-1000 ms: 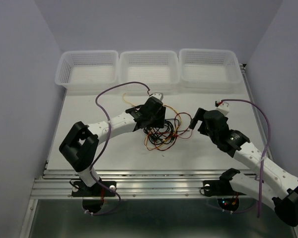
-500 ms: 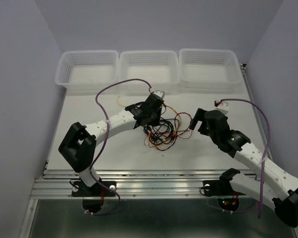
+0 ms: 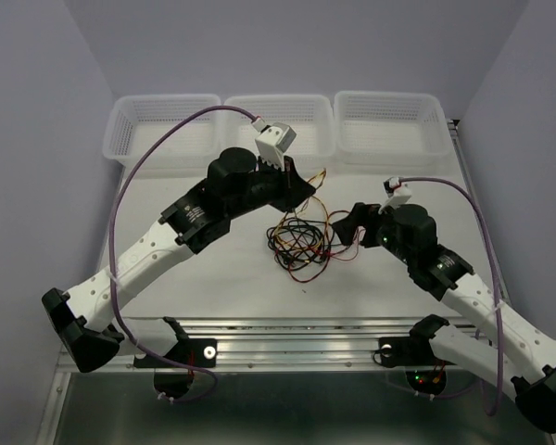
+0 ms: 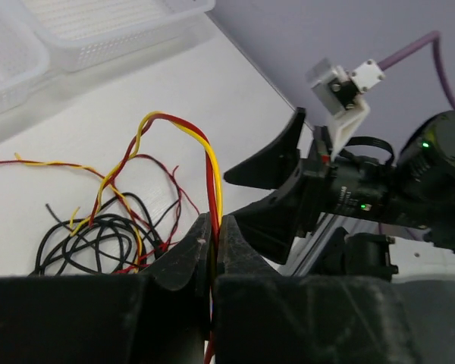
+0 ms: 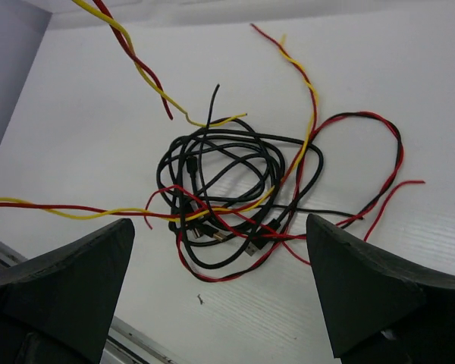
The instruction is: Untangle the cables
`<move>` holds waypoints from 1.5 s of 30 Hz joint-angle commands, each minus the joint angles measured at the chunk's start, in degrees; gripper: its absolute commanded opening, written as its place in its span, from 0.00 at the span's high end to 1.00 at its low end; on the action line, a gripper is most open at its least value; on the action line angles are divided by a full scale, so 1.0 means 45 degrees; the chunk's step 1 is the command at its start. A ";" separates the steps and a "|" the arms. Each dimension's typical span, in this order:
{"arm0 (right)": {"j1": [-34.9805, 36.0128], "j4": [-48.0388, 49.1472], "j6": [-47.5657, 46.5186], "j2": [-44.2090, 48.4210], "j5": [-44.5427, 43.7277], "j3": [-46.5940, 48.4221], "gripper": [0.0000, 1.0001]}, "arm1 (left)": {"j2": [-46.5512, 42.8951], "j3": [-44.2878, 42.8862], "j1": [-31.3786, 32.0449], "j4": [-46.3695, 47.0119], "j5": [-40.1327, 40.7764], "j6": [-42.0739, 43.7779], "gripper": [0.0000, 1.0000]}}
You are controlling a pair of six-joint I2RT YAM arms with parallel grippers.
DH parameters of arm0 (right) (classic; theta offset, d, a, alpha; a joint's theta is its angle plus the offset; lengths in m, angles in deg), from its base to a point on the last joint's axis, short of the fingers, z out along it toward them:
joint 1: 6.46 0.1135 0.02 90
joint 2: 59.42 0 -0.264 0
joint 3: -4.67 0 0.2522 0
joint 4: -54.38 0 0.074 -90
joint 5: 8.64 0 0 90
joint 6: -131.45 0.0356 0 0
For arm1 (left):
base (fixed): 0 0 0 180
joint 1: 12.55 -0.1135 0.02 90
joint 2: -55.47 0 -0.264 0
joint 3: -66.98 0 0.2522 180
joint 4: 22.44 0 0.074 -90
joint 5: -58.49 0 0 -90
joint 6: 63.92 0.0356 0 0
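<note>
The cables (image 3: 301, 243) lie in a tangled pile of black, red and yellow strands mid-table. My left gripper (image 3: 305, 186) is raised above the pile's far side, shut on a twisted red-and-yellow cable (image 4: 212, 163). That cable rises from the pile (image 4: 98, 239) into the gripper (image 4: 214, 224). My right gripper (image 3: 348, 228) hangs open just right of the pile. In the right wrist view its fingers (image 5: 68, 284) stand wide apart over the black coil (image 5: 227, 189), holding nothing. A red-and-yellow strand (image 5: 129, 53) slants upward out of that view.
Three white mesh baskets (image 3: 162, 130), (image 3: 278, 122), (image 3: 389, 120) line the table's far edge. A metal rail (image 3: 287, 343) runs along the near edge. Purple arm cables (image 3: 130, 185) arc above the table.
My left gripper shut on the red-and-yellow cable, then lifted up and toward the baskets, pulling the strand out of the pile. The right gripper edged left toward the pile.
</note>
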 commanded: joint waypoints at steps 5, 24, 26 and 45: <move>0.0012 0.5319 -0.2351 -0.0967 0.3181 -0.0946 0.00 | -0.0294 -0.0724 0.0406 0.0627 -0.1998 0.0164 1.00; 0.0012 0.9563 -0.1942 -0.2202 0.2672 -0.1240 0.62 | -0.0762 -0.0237 0.0934 0.0920 -0.2136 -0.0890 1.00; 0.0012 0.9288 -0.1631 -0.2066 0.2341 -0.1122 0.92 | -0.0840 -0.0177 0.0934 0.0881 -0.1921 -0.0949 1.00; 0.0012 -0.4141 0.0832 -0.0894 0.2566 0.4304 0.99 | 0.0135 0.1597 -0.2480 0.0059 0.2164 -0.1144 0.82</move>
